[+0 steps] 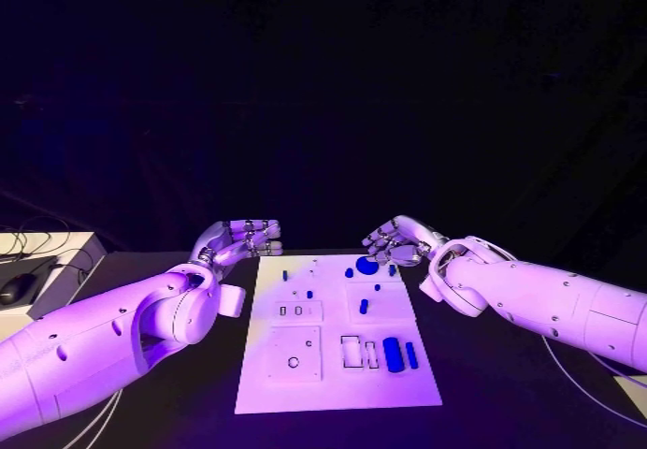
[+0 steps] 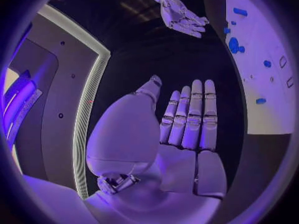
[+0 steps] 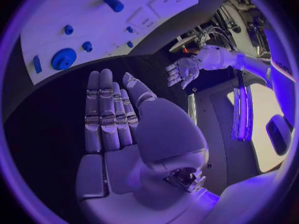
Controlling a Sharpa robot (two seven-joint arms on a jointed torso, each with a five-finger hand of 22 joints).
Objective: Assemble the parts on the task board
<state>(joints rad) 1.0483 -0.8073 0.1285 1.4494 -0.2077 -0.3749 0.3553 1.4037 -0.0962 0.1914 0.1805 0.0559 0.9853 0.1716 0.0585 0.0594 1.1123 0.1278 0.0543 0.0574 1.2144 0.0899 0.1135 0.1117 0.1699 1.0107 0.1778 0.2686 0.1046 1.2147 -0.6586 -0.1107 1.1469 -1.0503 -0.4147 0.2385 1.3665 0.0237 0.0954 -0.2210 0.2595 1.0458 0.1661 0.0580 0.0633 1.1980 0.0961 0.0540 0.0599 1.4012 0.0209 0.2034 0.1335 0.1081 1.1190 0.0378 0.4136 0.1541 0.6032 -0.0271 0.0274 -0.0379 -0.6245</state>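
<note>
The white rectangular task board (image 1: pixel 337 374) lies at the middle of the black tabletop (image 1: pixel 499 393). Small blue parts sit on it: a round blue gear (image 1: pixel 366 266) near its far edge, a blue cylinder (image 1: pixel 393 354) toward its near right corner. Left hand (image 1: pixel 247 238) and right hand (image 1: pixel 393 242) hover beyond the board's far corners, fingers straight, holding nothing.
</note>
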